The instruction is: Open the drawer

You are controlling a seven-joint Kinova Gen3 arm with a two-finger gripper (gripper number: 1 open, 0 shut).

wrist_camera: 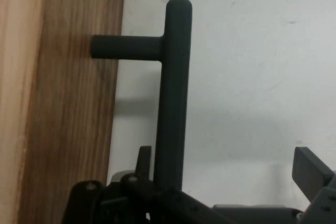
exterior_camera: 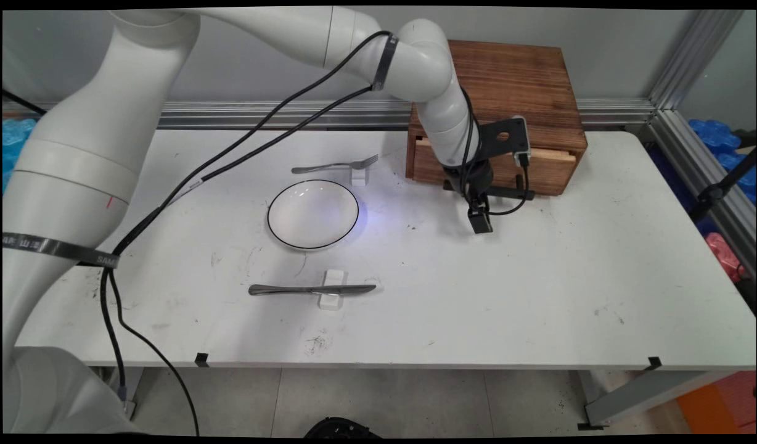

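Observation:
A wooden box (exterior_camera: 508, 92) stands at the table's back, its drawer front (exterior_camera: 495, 169) slightly out. A black bar handle (wrist_camera: 176, 93) sticks out from the drawer on a short post (wrist_camera: 126, 46). My gripper (exterior_camera: 480, 221) hangs low in front of the drawer, pointing down at the table. In the hand view the gripper (wrist_camera: 226, 157) is open. The handle bar runs down between the fingers, close beside the left finger (wrist_camera: 144, 158) and far from the right finger (wrist_camera: 310, 170). Neither finger presses on the bar.
A white plate (exterior_camera: 312, 214) with a dark rim lies left of the gripper. A fork (exterior_camera: 335, 165) rests on a small white block behind it, and a knife (exterior_camera: 310, 289) on another block in front. Black cables (exterior_camera: 169, 197) hang from the arm.

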